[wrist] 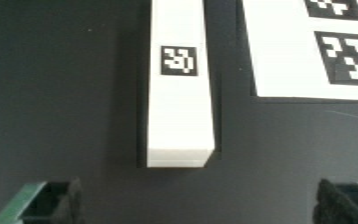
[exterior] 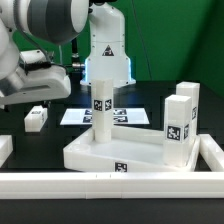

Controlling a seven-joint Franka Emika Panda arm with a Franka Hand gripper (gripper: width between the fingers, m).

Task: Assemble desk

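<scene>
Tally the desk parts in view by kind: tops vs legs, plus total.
desk top: 1
legs: 4. One is upright on the top, two stand at the exterior view's right, and one lies left of the marker board.
Total: 5

1. The desk top (exterior: 120, 155) lies on the table (exterior: 40, 140), one leg (exterior: 101, 110) standing upright on it.
2. Two legs (exterior: 180, 118) stand at its corner — toward the exterior view's right.
3. Behind lies the marker board (exterior: 135, 117); a fourth leg (exterior: 36, 117) lies apart — left.
</scene>
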